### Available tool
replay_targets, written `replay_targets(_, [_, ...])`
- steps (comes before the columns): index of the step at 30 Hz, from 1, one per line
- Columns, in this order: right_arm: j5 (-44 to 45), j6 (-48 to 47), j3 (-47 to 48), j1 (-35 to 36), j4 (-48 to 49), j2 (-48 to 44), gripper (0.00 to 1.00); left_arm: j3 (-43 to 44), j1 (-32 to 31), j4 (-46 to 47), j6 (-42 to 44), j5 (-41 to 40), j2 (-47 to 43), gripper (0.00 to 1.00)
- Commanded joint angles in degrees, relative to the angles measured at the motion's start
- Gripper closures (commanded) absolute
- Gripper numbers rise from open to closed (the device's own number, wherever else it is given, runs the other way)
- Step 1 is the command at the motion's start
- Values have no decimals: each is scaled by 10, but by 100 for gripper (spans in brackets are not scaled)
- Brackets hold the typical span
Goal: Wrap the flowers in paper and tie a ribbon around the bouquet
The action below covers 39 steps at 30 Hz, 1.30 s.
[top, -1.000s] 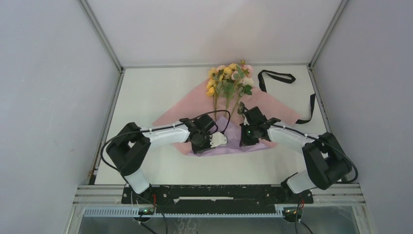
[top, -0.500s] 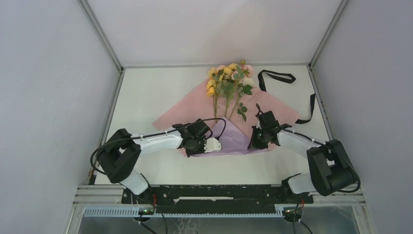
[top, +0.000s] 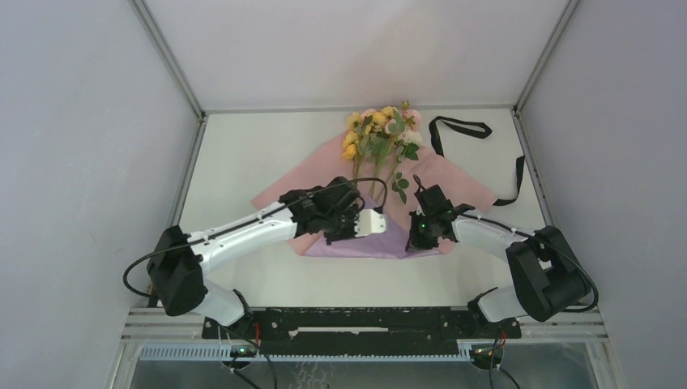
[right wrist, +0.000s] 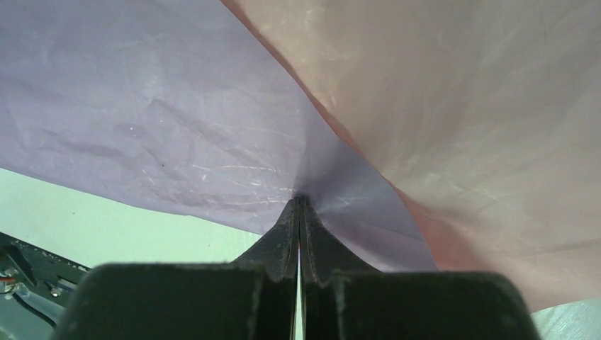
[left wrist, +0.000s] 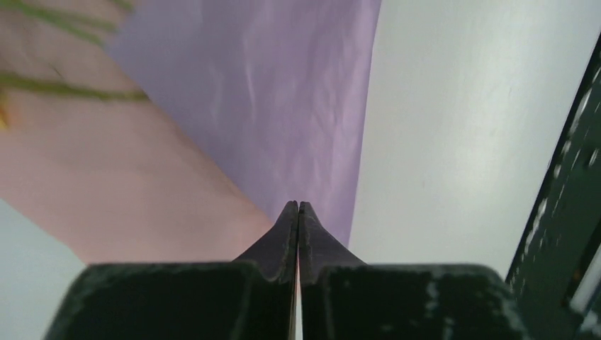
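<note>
The pale desk (top: 243,154) carries the paper (top: 454,182), which is spread flat near its middle, pink face up. The near edge is turned over to show a lilac flap.

Both arms reach in from the near side and meet over that flap, the left arm stretched further across than the right.

The flowers (top: 381,130) lie on the far part of the paper. Their blooms point away from the arms and hang past the far edge, while the thin green stems run back toward the lilac fold.

The ribbon (top: 462,126) lies loose on the desk to the right of the blooms. It forms a loop at the far end, and a strand runs down along the right side beside the paper's corner.

The left gripper (left wrist: 298,205) is clenched, fingers pressed flat together. Its tips are raised well above the lilac flap, and no layer is caught between them.

The right gripper (right wrist: 299,200) is also clenched. It pinches the paper at the right end of the fold, and the sheet puckers into creases that gather at its tips.
</note>
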Motion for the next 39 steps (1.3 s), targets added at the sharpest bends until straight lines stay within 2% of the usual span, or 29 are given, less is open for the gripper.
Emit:
replay_targets(1, [-3,20,5,3,3,16,98,54,-59,126,-32,-2,72,100])
replay_targets(5, [-12,23,2,0,3,16,98,92,-66,183,-48,15,148,100])
replay_targets(9, [-41,30,-16,-20,28,5,98,84,-68,248,-54,31,184,100])
replay_targets(11, [-44,31,-20,-24,28,2,98,87,-69,250,-58,19,206,100])
replay_targets(15, [-40,28,-28,-28,23,-10,99,54,-68,219,-50,2,219,100])
replay_targets(21, [-32,23,-40,-31,13,-16,99,-46,-66,181,-38,-8,170,100])
replay_targets(27, [-26,22,-45,-33,4,-24,99,-74,-65,105,-49,9,134,100])
replay_targets(32, [-17,19,-45,-35,-7,-37,99,-103,-58,42,-18,-26,90,100])
replay_targets(39, [-15,17,-47,-35,-12,-40,99,-134,7,-4,-17,-50,81,100])
